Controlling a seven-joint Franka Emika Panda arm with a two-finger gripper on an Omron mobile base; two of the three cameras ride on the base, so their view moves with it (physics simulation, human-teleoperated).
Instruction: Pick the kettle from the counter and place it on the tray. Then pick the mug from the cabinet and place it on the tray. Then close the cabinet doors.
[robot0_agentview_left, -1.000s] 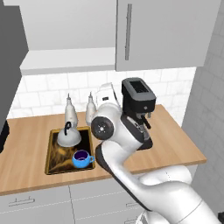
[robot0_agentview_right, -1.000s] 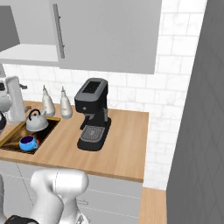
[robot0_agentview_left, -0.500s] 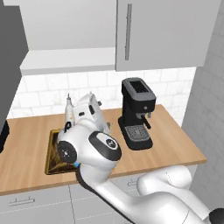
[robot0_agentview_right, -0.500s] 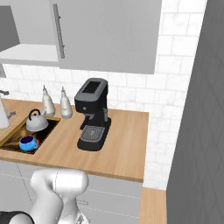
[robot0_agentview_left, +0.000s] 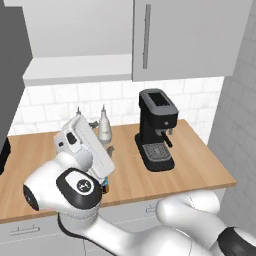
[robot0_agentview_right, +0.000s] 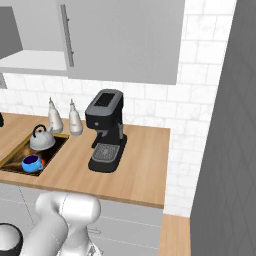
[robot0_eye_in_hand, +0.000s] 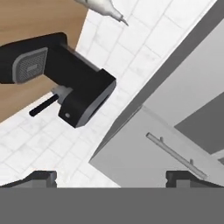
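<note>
Since a second ago your arm has swung left and low across the counter (robot0_agentview_right: 140, 165), its gripper (robot0_eye_in_hand: 111, 177) spread wide and empty, facing the cabinet door (robot0_eye_in_hand: 144, 162), while kettle (robot0_agentview_right: 41, 138) and mug (robot0_agentview_right: 31, 163) sit on the tray (robot0_agentview_right: 15, 162).

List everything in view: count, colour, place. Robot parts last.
kettle: 1, silver-grey with black loop handle, on the tray's far end
mug: 1, bright blue, on the tray in front of the kettle
tray: 1, black rim, dark brown-gold picture, on the counter's left part
counter: 1, light-brown wood, above grey drawers
bottles: 2, silver-white, tall, by the tiled wall behind the tray
coffee machine: 1, black, on the counter right of the bottles
cabinet: 1, grey, wall-mounted, pale shelf exposed on its left half
cabinet doors: right one shut, light grey, long bar handle; left one swung open at the frame's left edge
gripper: 1, dark fingertips, open, holding nothing, facing the cabinet door
</note>
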